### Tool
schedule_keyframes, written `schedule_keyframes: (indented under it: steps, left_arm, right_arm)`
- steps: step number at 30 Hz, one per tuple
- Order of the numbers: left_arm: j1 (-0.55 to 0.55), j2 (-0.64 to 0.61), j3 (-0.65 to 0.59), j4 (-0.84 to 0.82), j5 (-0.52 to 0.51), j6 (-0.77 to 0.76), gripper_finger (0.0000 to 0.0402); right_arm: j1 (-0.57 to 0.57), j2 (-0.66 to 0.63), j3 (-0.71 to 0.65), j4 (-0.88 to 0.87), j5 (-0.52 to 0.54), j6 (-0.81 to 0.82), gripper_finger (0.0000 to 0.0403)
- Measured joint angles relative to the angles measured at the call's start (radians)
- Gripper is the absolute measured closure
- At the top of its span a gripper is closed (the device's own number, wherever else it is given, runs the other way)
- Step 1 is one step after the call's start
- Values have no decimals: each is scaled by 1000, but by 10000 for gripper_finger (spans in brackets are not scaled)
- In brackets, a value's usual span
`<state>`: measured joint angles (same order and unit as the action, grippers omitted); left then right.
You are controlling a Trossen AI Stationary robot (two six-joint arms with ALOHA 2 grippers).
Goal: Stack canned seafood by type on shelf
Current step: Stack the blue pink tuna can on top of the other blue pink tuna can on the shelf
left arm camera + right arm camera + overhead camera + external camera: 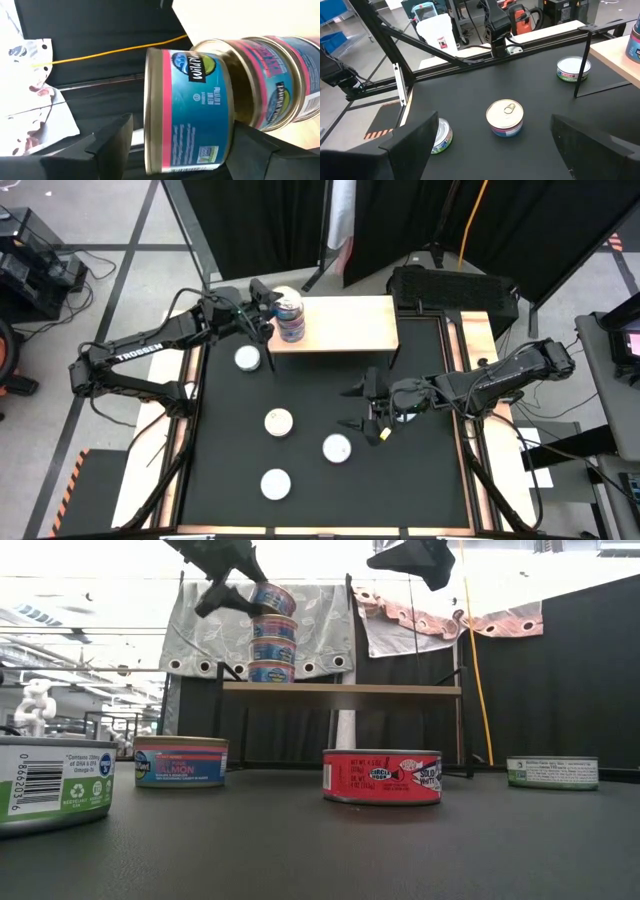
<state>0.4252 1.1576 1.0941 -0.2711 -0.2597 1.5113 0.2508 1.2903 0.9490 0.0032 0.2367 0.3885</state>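
Note:
A stack of several blue-and-pink canned seafood tins point(289, 315) stands at the left end of the light wood shelf point(345, 325). My left gripper point(271, 310) is open around the top tin point(192, 107), with a narrow gap on each side. That tin point(272, 600) sits slightly tilted and off-centre on the ones below. Loose tins lie on the black mat: one near the shelf point(247, 359), one mid-table point(278, 422), two nearer the front point(337, 448) point(276, 484) and one under my right gripper. My right gripper point(352, 408) hangs open over the mat's middle right, holding nothing.
The low view shows a red tin point(382, 776), a blue salmon tin point(180, 761) and green-white tins at left point(50, 780) and right point(552, 772). The rest of the shelf top is bare wood. Frame rails edge the mat.

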Motion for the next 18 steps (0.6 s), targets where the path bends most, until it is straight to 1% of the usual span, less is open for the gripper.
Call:
schedule_keyframes:
  steps: [7, 11, 14, 18]
  left_arm:
    - [0, 25, 98, -132, 16, -12, 126]
    - [-1, 45, 102, -169, 20, -14, 126]
    - [-9, 73, 101, -166, 20, -31, 126]
    - [-21, 79, 101, -161, 19, -31, 126]
  right_arm:
    - [0, 0, 0, 0, -1, 0, 26]
    - [0, 0, 1, 0, -2, -4, 26]
    - [0, 0, 1, 0, -3, -7, 26]
    - [0, 0, 1, 0, -3, -8, 26]
